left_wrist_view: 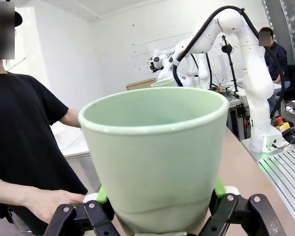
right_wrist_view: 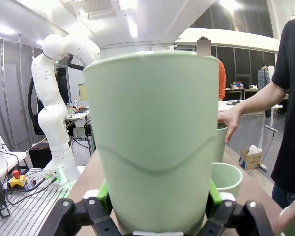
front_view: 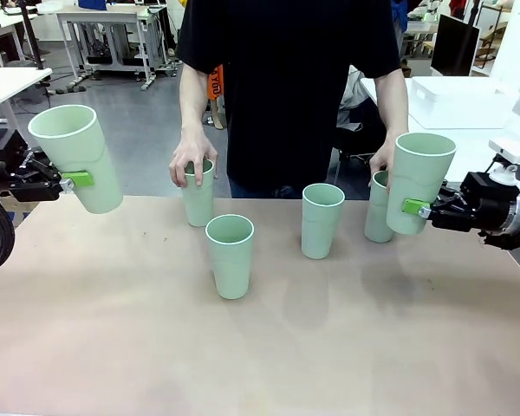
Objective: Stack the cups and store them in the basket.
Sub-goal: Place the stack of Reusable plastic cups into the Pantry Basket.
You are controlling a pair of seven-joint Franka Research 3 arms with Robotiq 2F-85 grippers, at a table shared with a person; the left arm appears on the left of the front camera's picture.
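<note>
My left gripper [front_view: 83, 178] is shut on a pale green cup [front_view: 76, 156], held tilted in the air above the table's left part; the left wrist view has this cup [left_wrist_view: 155, 157] between the green pads [left_wrist_view: 101, 195]. At the right, my right gripper [front_view: 413, 207] is shut on another cup [front_view: 419, 182], upright above the table, close up in the right wrist view [right_wrist_view: 155, 137]. Several more cups stand on the table: one at the far left [front_view: 198, 198] and one behind my right cup [front_view: 378, 212], each under one of the person's hands, one mid-front [front_view: 230, 256], one centre-right [front_view: 321, 220]. The white basket [front_view: 459, 108] sits on a side table at the far right.
A person in a black shirt [front_view: 286, 78] stands at the far edge, one hand [front_view: 191, 160] on the far-left cup's rim, the other [front_view: 383, 163] at the cup on the right. The near half of the brown table [front_view: 260, 355] is bare.
</note>
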